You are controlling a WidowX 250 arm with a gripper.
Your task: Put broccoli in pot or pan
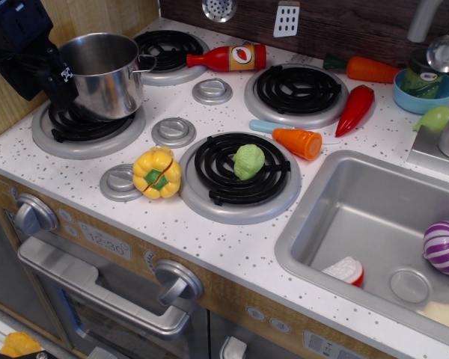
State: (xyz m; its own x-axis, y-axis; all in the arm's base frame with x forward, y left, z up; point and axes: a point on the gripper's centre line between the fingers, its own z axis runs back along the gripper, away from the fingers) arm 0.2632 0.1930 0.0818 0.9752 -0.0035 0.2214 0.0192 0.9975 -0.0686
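Observation:
The broccoli (248, 161), a small light-green bumpy toy, lies on the front right burner (239, 176) of the toy stove. The shiny steel pot (105, 75) stands upright and empty on the left burner. My black gripper (51, 81) hangs at the far left, close against the pot's left side and far from the broccoli. Its fingers are dark and blend into the black burner below, so their spacing does not show. Nothing is visibly held.
A yellow pepper (157, 173) lies left of the broccoli's burner. A ketchup bottle (228, 57), a carrot (363, 69), a red chili (355, 110), an orange piece (299, 142) and a blue bowl (425, 93) lie behind. The sink (374, 224) at right holds a purple onion (444, 247).

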